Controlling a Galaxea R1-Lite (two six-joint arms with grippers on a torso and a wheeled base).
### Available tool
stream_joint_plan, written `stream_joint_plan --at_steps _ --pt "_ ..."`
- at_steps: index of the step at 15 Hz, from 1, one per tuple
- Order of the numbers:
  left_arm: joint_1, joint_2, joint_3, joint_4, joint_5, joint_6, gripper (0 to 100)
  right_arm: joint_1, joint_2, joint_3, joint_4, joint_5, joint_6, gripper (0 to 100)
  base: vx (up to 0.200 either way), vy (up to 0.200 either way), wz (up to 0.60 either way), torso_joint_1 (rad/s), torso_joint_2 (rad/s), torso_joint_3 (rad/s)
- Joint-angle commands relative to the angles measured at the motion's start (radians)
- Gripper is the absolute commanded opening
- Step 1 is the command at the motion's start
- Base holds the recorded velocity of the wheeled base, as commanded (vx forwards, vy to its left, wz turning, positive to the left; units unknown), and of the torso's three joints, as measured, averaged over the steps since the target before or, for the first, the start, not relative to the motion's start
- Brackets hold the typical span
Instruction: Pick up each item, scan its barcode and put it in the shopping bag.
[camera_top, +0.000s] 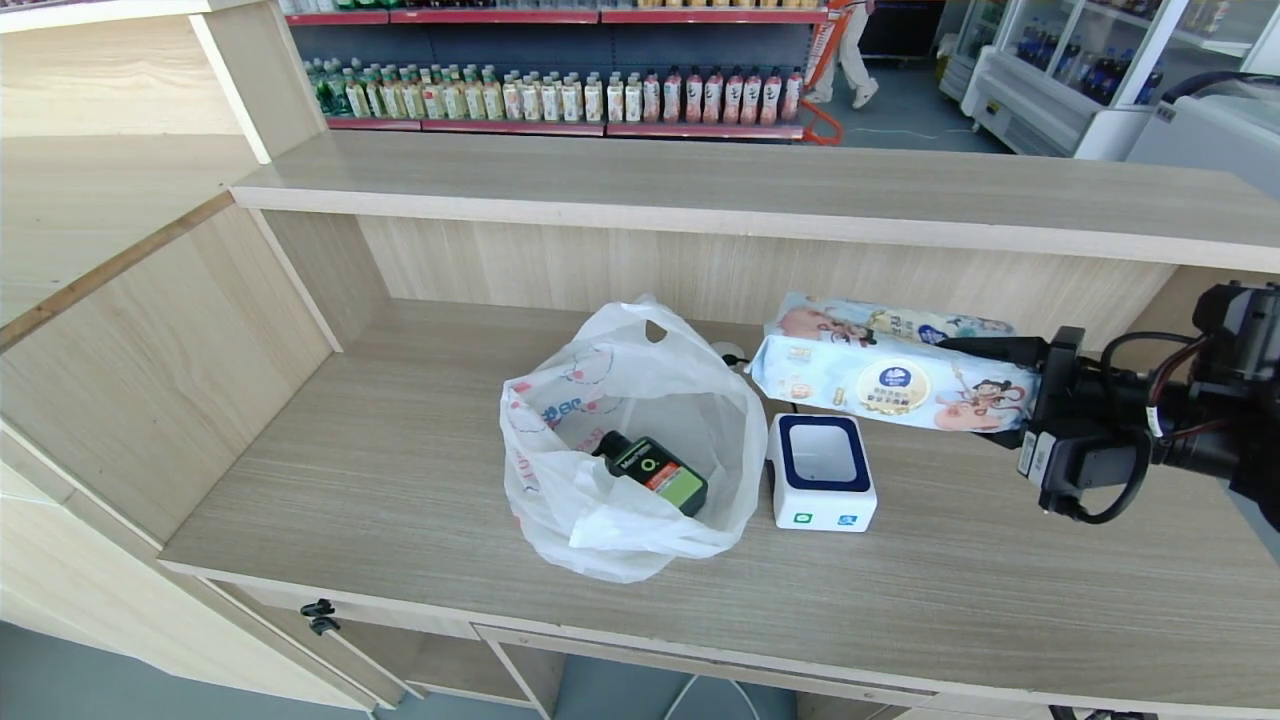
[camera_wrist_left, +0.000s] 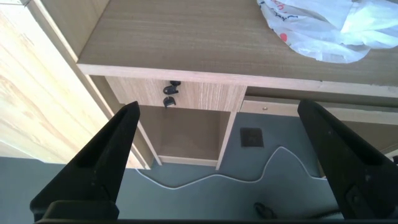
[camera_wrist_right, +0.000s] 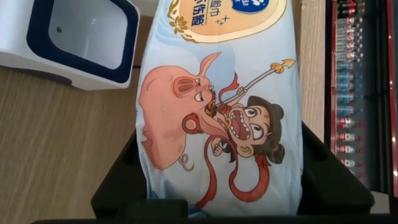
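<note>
Nearest to us, the left claw (camera_wrist_left: 214, 165) hung in front of the counter's edge, its two dark, flat fingers spread wide with nothing between them. Under that edge we saw one small dark key (camera_wrist_left: 169, 93) in a wooden drawer front.

On the pale wood-grain counter lay one shopping bag (camera_top: 630, 440) of thin, crinkled white plastic, its mouth open. Inside it we counted one bottle (camera_top: 650, 472), dark with a green label, lying on its side. Just beside the bag stood one scanner (camera_top: 822, 470), a white box with rounded corners and a dark blue frame around its window.

Just behind the scanner we saw one soft pack (camera_top: 890, 375), a pale blue oblong printed with cartoon figures. The right arm came in level from the right, and the right claw (camera_top: 985, 392) gripped the pack by its end, one black finger on each side. The pack cleared the counter.

Farther back ran one raised wooden ledge (camera_top: 700, 190), and beyond it red shelves (camera_top: 560, 95) holding a row of bottles.
</note>
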Motion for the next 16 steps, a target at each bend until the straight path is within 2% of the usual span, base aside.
stream_joint_plan --at_steps 1,8,16 --pt "0.0 0.001 0.0 0.0 0.0 0.0 100 -0.001 0.021 0.002 -0.001 0.017 -0.023 0 0.0 0.0 0.0 0.0 0.0 0.0" --pt "0.0 0.001 0.0 0.001 0.0 0.0 100 -0.038 0.05 0.004 0.001 0.06 -0.112 0 0.0 0.0 0.0 0.0 0.0 0.0" --pt "0.0 0.001 0.0 0.0 0.0 0.0 100 -0.044 0.035 0.005 0.015 0.065 -0.12 0 0.0 0.0 0.0 0.0 0.0 0.0"
